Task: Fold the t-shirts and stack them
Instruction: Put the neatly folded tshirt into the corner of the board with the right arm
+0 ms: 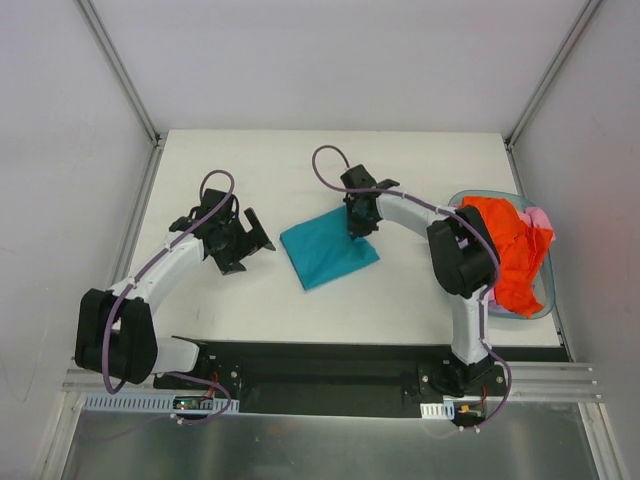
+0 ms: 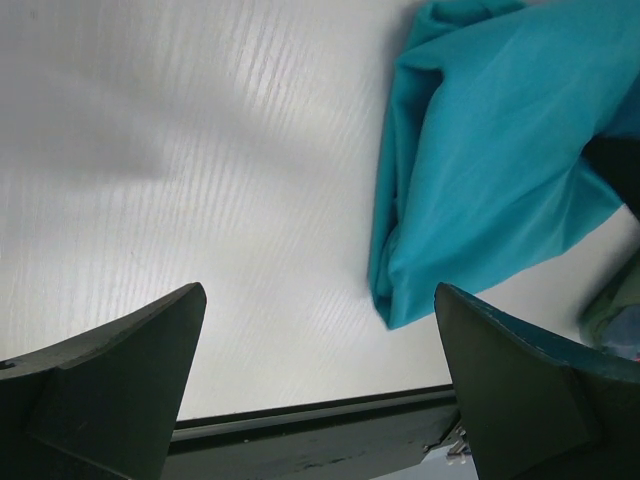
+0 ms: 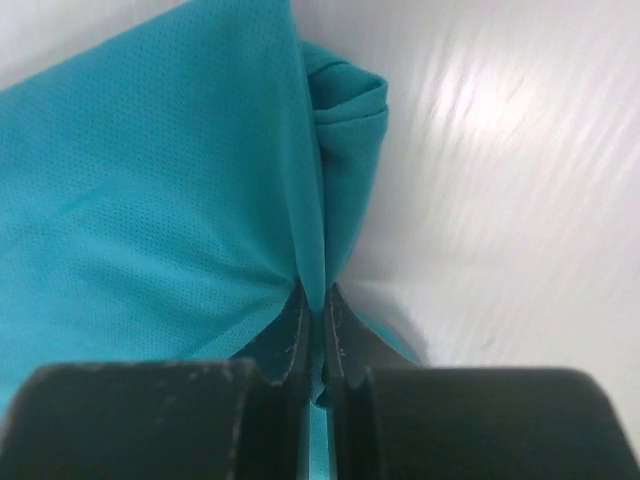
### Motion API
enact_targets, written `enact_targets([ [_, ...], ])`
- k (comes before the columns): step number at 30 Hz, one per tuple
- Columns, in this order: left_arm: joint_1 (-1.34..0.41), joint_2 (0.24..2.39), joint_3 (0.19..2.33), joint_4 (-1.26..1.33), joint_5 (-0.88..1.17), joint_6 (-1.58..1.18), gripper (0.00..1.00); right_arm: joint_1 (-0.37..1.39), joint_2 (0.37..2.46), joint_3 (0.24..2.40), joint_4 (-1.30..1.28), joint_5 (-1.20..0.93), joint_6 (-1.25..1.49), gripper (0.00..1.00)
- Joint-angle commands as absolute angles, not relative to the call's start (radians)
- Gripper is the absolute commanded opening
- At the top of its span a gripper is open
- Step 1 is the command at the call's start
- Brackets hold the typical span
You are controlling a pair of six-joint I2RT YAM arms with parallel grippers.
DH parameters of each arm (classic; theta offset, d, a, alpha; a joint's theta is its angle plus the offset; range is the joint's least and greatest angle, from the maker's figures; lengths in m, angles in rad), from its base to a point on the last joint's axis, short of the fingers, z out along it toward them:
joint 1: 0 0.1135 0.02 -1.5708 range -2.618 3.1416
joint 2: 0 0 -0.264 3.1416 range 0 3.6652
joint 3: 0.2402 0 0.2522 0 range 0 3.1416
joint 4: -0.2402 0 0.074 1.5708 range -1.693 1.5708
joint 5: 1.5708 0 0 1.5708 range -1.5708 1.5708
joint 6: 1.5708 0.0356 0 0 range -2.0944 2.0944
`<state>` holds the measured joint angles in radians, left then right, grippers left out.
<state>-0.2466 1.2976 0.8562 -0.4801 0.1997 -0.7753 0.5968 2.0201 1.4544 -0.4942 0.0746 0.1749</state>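
Right gripper point(image 3: 318, 305) clamps one teal t-shirt point(image 1: 320, 258) (left gripper point(image 1: 247, 250) agape); one orange-red t-shirt point(image 1: 505, 250) apart.

The teal shirt point(image 1: 325, 258) lies folded into a flat, tilted rectangle in the middle of the table point(image 1: 250, 310). The orange-red shirt point(image 1: 505, 250) is crumpled in a heap over the tub point(image 1: 543, 295) at the right. A pink shirt point(image 1: 540, 217) shows just behind it.

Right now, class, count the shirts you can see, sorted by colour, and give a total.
Teal shirt: 1
Orange-red shirt: 1
Pink shirt: 1
Total: 3 in view
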Motion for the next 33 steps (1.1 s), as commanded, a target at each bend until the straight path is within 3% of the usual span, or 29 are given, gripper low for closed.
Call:
enact_targets([
  [1,-0.222,1.353,0.926,-0.495,0.198,-0.744,0.99,0.49,2.135,1.688,-0.627,0.225,0.02,0.01],
  [13,-0.192,1.454,0.995,-0.494,0.153,-0.753,0.99,0.197,2.421,2.276,-0.836,0.235,-0.155,0.01],
  [18,-0.17,1.459,1.019,-0.497,0.115,-0.738,0.99,0.045,2.356,2.229,-0.732,0.14,-0.129,0.05],
  [22,-0.158,1.456,1.04,-0.505,0.11,-0.716,0.99,-0.053,2.41,2.322,-0.75,0.1,-0.159,0.06],
  [33,-0.144,1.428,1.069,-0.526,0.071,-0.704,0.99,-0.146,2.47,2.382,-0.641,0.089,-0.331,0.09],
])
